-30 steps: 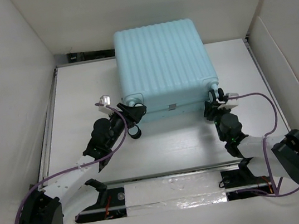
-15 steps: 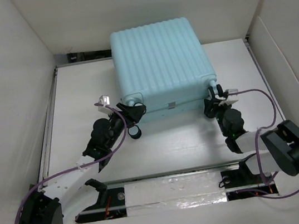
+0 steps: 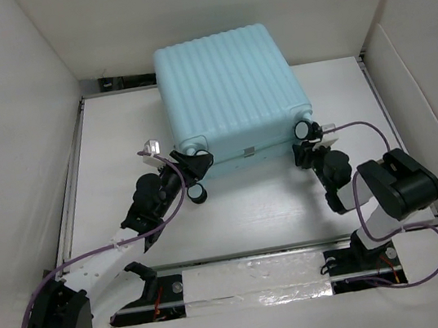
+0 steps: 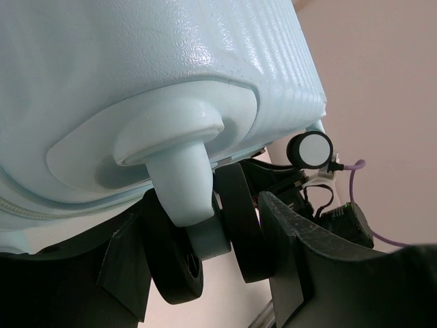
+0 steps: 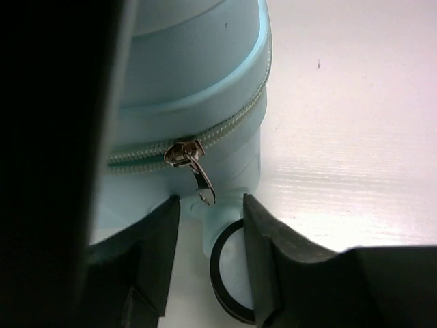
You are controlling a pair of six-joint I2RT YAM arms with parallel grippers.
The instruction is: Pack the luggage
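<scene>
The luggage (image 3: 229,96) is a pale aqua ribbed suitcase, shut and lying flat at the back of the table, turned a little askew. My left gripper (image 3: 192,174) is at its near left corner. In the left wrist view the fingers (image 4: 293,253) are shut on the black twin wheel (image 4: 205,239) under the aqua stem. My right gripper (image 3: 309,150) is at the near right corner. In the right wrist view it (image 5: 210,232) is still part open around a black-rimmed wheel (image 5: 229,273), just below the zipper pull (image 5: 191,164). Another white-faced wheel (image 3: 303,128) shows above it.
White walls (image 3: 29,159) enclose the table on the left, back and right. A taped metal rail (image 3: 252,274) runs along the near edge between the arm bases. Purple cables (image 3: 366,129) loop off both wrists.
The luggage has swung, its far end moving left. The right arm has folded in, its elbow moving left and up, with the gripper staying at the wheel. The left arm has not moved.
</scene>
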